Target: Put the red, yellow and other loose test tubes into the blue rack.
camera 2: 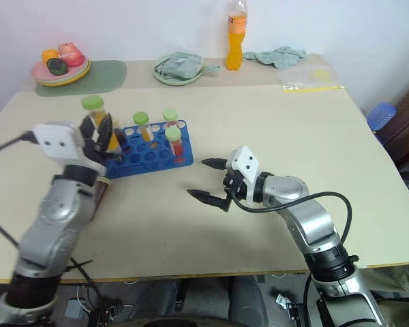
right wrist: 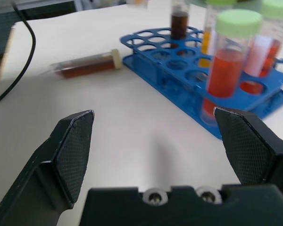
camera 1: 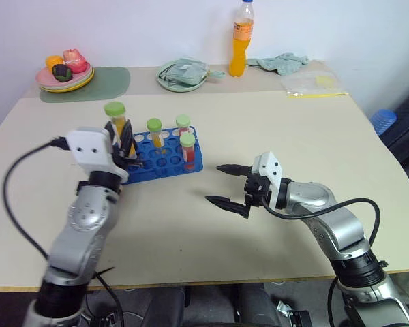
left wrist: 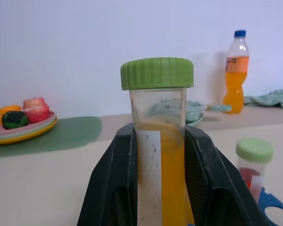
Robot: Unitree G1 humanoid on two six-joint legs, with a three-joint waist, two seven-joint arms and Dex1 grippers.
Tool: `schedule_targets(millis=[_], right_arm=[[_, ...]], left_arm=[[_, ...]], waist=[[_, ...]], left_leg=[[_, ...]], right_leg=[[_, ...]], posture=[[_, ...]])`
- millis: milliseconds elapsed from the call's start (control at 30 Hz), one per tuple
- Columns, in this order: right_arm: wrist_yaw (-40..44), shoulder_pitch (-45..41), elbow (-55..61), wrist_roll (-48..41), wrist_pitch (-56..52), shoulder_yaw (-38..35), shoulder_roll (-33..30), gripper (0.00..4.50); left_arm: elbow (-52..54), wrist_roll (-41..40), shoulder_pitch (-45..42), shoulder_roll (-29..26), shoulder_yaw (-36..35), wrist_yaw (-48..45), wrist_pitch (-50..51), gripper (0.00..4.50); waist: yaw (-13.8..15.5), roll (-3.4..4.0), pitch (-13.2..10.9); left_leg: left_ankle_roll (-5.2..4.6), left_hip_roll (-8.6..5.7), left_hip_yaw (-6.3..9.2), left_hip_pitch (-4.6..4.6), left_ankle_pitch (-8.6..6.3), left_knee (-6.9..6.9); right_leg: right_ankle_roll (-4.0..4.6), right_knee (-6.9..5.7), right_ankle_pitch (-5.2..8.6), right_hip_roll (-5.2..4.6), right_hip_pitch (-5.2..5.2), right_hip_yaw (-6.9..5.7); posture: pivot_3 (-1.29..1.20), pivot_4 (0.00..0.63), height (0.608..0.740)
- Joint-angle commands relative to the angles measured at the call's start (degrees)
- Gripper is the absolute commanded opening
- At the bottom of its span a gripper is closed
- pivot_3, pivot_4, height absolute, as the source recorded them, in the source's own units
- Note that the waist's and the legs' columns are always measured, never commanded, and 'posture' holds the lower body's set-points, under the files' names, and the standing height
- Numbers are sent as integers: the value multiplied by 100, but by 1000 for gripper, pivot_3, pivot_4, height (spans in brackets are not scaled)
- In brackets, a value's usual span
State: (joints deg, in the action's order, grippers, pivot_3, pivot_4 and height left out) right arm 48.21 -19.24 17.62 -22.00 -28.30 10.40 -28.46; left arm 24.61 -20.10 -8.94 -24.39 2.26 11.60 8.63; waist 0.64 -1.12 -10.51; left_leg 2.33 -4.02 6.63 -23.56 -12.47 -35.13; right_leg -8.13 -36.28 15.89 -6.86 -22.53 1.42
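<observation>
Left hand [camera 1: 125,142] clenched on orange tube [left wrist: 161,155] above blue rack [camera 1: 165,158]; right hand [camera 1: 226,185] released. Risk: tube misses a hole, tips neighbours.

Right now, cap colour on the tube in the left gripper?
Green, over orange liquid; the tube shows best in the left wrist view.

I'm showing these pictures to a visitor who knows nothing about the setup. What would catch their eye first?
Probably the left gripper, raised above the near end of the blue rack and shut on a green-capped tube of orange liquid. Next, the right gripper, open wide over bare table near the rack, and a cream-capped dark tube lying loose beside the rack.
</observation>
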Motion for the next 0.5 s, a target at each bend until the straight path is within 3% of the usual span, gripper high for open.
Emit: schedule_targets(millis=[33, 500], right_arm=[[-67, 39, 297, -72, 9, -155, -26, 4500], [-204, 149, 544, -154, -132, -188, -78, 4500]], left_arm=[[-418, 480, -105, 413, 164, -440, -774, 780], [-1902, 1220, -459, 1508, 107, -1200, -1476, 780]], waist=[[-3, 3, 1], [6, 2, 1]], left_leg=[[0, 1, 0, 0, 0, 1], [-3, -1, 2, 1, -1, -5]], right_leg=[[0, -2, 0, 1, -2, 0], [-6, -2, -3, 1, 4, -4]], posture=[[0, 150, 740], [0, 150, 740]])
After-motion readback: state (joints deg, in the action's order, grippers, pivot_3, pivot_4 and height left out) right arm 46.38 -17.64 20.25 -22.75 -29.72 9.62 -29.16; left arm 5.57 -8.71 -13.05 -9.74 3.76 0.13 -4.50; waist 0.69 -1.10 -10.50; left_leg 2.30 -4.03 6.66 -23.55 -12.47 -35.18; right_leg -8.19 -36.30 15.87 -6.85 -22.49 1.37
